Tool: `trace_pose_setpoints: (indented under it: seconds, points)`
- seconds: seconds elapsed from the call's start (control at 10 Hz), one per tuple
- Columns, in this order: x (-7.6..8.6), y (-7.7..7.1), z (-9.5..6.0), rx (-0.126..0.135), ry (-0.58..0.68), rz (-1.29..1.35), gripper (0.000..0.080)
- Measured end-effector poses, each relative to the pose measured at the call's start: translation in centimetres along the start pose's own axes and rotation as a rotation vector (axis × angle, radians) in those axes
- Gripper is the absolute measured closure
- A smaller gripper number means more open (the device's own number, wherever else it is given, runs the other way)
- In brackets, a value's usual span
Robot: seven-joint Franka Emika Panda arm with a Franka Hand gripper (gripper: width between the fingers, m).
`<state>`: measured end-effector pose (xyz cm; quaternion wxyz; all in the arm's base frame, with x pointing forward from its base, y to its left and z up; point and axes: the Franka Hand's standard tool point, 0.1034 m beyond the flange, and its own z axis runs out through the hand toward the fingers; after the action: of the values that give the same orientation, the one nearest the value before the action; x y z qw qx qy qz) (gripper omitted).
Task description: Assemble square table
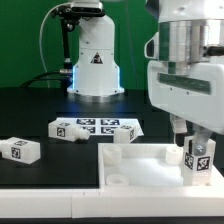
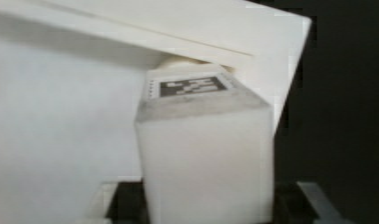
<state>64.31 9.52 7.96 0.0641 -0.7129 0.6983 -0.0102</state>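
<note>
White: one top [image 1: 135, 168], one held leg [image 1: 200, 165] in gripper [image 1: 198, 143], three loose legs [image 1: 20, 150].

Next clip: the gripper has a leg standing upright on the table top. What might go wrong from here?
1. The spot where the leg meets the table top is hidden, so the leg may be off-centre. Pressing or twisting it could jam it or shove the table top.
2. The gripper seems shut on the leg's smooth sides, so the leg might slip in the grip during a turn.
</note>
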Motion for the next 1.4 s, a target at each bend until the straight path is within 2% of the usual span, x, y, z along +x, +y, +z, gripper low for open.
trace_pose_setpoints:
  seconds: [0.4,0.6,0.7,1.0,1.1,1.2,1.3,1.4]
  points:
    - [-0.1,0.4,0.1,-0.017,-0.006,0.255,0.0511]
    - [-0.3,0.7,0.1,-0.011,-0.022,0.527,0.0511]
    - [-0.3,0.7,0.0,0.001,-0.025,0.548,0.0510]
    - [-0.3,0.8,0.1,0.001,-0.024,0.515,0.0500]
    - [-0.4,0.8,0.0,0.003,-0.026,0.499,0.0324]
    - [-0.8,0.7,-1.2,0.009,-0.041,0.445,0.0191]
    - [-1.1,0.7,-2.8,0.013,-0.058,0.410,0.0191]
    - [-1.0,0.5,-3.3,0.017,-0.063,0.406,0.0162]
